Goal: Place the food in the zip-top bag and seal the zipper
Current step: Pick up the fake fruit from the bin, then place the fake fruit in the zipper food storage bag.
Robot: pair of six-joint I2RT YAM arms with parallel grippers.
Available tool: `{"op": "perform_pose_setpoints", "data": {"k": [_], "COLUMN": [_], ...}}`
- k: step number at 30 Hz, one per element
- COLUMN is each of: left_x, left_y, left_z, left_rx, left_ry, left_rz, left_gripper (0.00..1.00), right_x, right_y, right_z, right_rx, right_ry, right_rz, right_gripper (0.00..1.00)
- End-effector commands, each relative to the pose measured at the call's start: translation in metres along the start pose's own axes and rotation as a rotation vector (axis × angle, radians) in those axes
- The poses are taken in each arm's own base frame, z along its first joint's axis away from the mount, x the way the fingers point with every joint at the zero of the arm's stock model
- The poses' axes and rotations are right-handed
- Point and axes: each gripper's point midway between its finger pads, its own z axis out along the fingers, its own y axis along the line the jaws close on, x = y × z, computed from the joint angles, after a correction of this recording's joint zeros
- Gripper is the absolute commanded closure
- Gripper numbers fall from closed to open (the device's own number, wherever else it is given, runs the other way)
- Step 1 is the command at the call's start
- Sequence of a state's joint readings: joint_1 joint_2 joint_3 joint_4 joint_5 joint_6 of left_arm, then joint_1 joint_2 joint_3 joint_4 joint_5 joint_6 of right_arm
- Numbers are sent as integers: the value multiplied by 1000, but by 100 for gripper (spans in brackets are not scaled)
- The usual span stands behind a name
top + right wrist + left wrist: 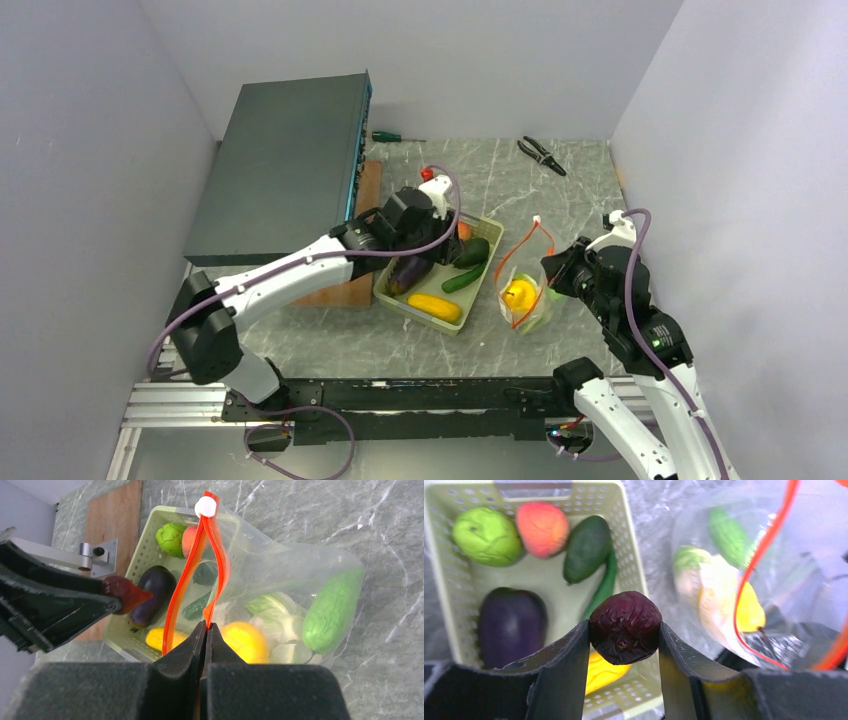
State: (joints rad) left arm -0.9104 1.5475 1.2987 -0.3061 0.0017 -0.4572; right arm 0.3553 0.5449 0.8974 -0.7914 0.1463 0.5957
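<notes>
My left gripper (624, 630) is shut on a small dark purple wrinkled piece (625, 627) and holds it above the pale green tray (634, 555), left of the bag; it also shows in the right wrist view. My right gripper (206, 626) is shut on the red-orange zipper strip (219, 560) and holds up the clear zip-top bag (300, 572), whose mouth gapes. The white slider tab (206, 506) sits at the strip's far end. Inside the bag lie an orange-yellow round piece (245, 640), a pale green and white leafy piece and a bright green piece (332, 610).
The tray (415, 312) holds an eggplant (410, 272), a yellow piece (435, 307), a cucumber (463, 280) and other toy food. A dark box (285, 165) on a wooden board (335, 292) stands at the left. A screwdriver (395, 137) and pliers (541, 155) lie at the back.
</notes>
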Motion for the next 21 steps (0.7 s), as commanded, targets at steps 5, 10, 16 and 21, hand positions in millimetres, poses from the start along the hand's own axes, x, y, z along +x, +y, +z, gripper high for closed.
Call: {"op": "perform_pose_setpoints", "data": {"k": [5, 10, 16, 21], "left_x": [-27, -46, -51, -49], "left_y": [-57, -88, -116, -130], "left_z": [-54, -75, -58, -40], "left_rx": [306, 487, 649, 710], "left_ry": [-143, -219, -189, -157], "left_rz": [-130, -164, -211, -239], "left_gripper": [62, 59, 59, 62], "right_x": [-1, -3, -12, -20], "right_y": [10, 13, 15, 15], "right_z": [2, 1, -7, -15], "right_rx": [-52, -61, -67, -71], "right_ry": [-10, -8, -37, -68], "right_rz": [22, 24, 21, 20], "right_gripper": [100, 100, 100, 100]}}
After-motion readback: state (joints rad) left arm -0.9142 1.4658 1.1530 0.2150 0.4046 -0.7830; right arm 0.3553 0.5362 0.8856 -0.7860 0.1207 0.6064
